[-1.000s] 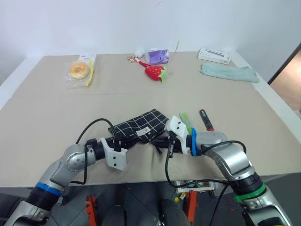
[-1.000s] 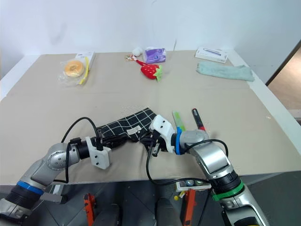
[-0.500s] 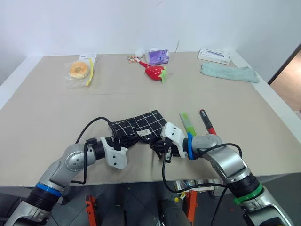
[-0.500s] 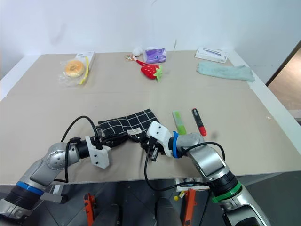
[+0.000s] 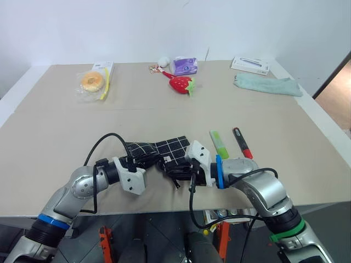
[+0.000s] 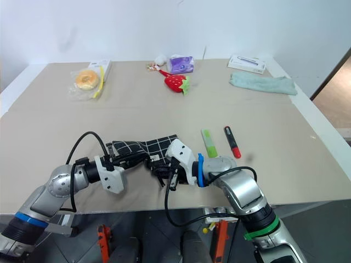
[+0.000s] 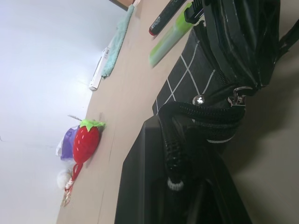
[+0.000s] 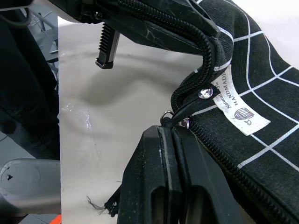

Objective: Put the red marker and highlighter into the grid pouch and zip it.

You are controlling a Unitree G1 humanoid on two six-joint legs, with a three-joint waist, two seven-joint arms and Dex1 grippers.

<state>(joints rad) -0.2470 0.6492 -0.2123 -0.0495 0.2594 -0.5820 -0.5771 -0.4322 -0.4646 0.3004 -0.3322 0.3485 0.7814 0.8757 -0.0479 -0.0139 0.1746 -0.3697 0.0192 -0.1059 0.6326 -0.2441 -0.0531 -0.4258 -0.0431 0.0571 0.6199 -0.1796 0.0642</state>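
My left tool (image 5: 143, 163) is clamped shut on one end of the grid pouch (image 5: 164, 151), and my right tool (image 5: 176, 171) is pinched shut on the pull cord (image 8: 187, 106) at the pouch's zipper; the pouch hangs bunched between the two, near the front edge of the bench (image 5: 55, 131) and about midway along it; from my right wrist I see the cord coming out of my closed fingers (image 8: 161, 161) just beside the small white label (image 8: 235, 108), and the zipper teeth curve away from there; from my left wrist the black fabric with white grid lines folds up close against my tool; the highlighter (image 5: 219, 144) lies flat on the bench just to the right of the pouch, apart from it, and the red marker (image 5: 241, 142) lies beside the highlighter on its right, the two almost parallel and not touching; both pens are outside the pouch; toward the far edge sit a strawberry toy (image 5: 181, 84), a purple packet (image 5: 184, 66), a bagged doughnut (image 5: 91, 82), a green cloth (image 5: 267, 84) and a white box (image 5: 249, 64), all well apart from my tools.
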